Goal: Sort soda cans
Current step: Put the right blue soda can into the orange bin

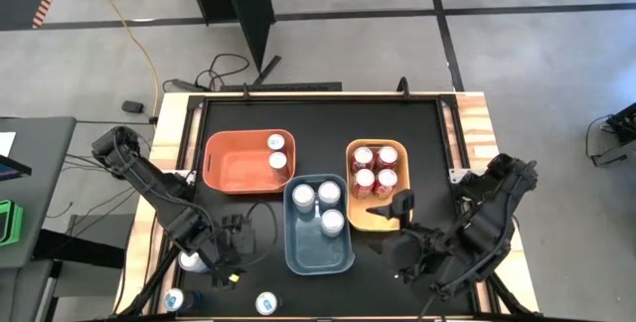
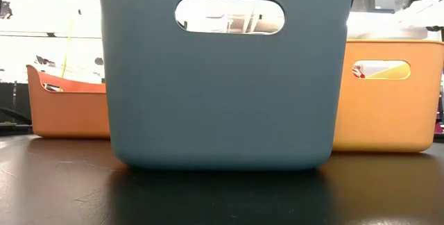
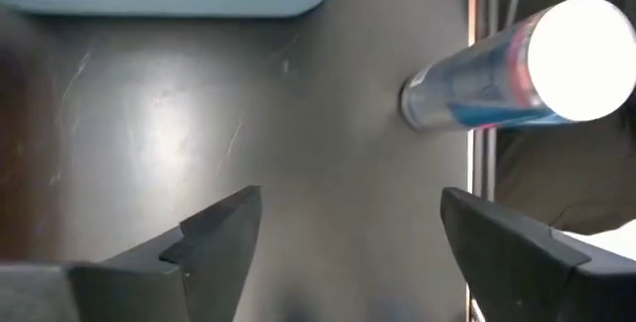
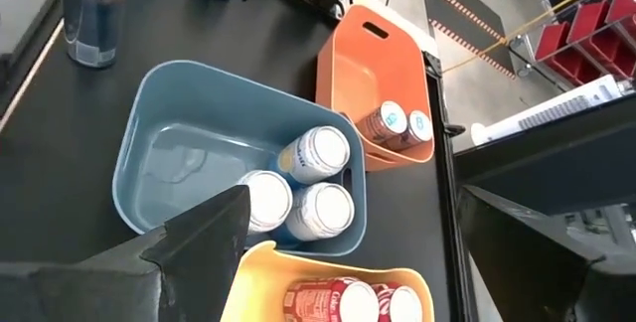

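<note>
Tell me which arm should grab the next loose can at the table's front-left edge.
Left. The left gripper is open and facing a blue-and-silver can nearby, while the right gripper sits across the table by the yellow bin.

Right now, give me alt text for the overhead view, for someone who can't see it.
Three bins sit mid-table: an orange bin with two cans, a blue bin with three silver-topped cans, a yellow bin with four red cans. The open left gripper hovers near loose cans at the near edge; the open right gripper waits beside the yellow bin.
</note>
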### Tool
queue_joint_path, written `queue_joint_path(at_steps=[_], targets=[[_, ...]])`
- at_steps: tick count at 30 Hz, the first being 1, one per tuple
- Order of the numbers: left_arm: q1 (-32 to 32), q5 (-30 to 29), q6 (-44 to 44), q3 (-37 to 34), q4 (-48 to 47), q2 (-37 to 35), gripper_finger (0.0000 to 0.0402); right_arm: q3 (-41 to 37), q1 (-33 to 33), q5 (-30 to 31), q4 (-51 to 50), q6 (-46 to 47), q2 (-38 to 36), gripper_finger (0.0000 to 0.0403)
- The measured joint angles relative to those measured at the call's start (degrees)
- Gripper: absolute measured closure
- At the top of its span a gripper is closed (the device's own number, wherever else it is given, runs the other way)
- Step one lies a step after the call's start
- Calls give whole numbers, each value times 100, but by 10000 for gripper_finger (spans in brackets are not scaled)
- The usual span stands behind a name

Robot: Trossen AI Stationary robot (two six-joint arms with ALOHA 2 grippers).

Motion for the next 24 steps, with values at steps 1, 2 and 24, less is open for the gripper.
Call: queue_joint_path(at_steps=[1,2,24], targets=[[0,-7,34,0,77,0,86,-55,0,11,17,10,0,31],[-10,-12,64,0,170,0,80,-106,0,17,13,12,0,31],[-402,209,291,293,1621,1119,56,-372,-75,34,73,164,2,31]])
